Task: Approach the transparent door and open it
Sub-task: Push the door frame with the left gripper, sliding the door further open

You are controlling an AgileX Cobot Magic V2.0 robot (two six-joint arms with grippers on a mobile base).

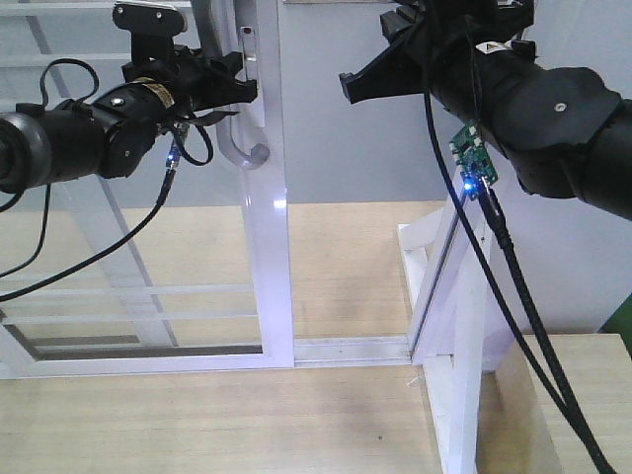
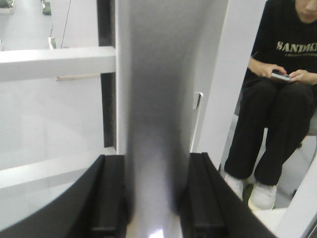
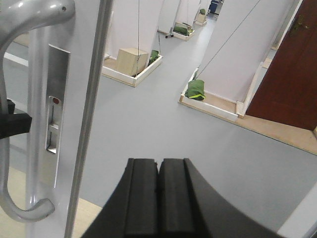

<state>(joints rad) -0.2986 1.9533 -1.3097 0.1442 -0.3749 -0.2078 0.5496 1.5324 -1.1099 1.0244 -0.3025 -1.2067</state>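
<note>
Your left gripper (image 1: 237, 81) is on the transparent door (image 1: 269, 247). Its fingers (image 2: 111, 198) pinch the grey handle (image 3: 34, 163) on its upright bar, one pad each side, above the hook end.

The door fills the left half of the front view and sits on the floor track (image 1: 346, 348). Its handle-side stile is near centre, with an open gap between it and the angled white-framed panel (image 1: 444, 286) at right.

Your right gripper (image 3: 158, 168) hangs high in that gap, apart from the door, fingers pressed together with nothing between them. Your right wrist view has the handle and lock plate (image 3: 55, 99) at its left edge. Your left wrist view also shows a seated person (image 2: 277, 99) holding a phone (image 2: 280, 77) beyond the frame.
</note>
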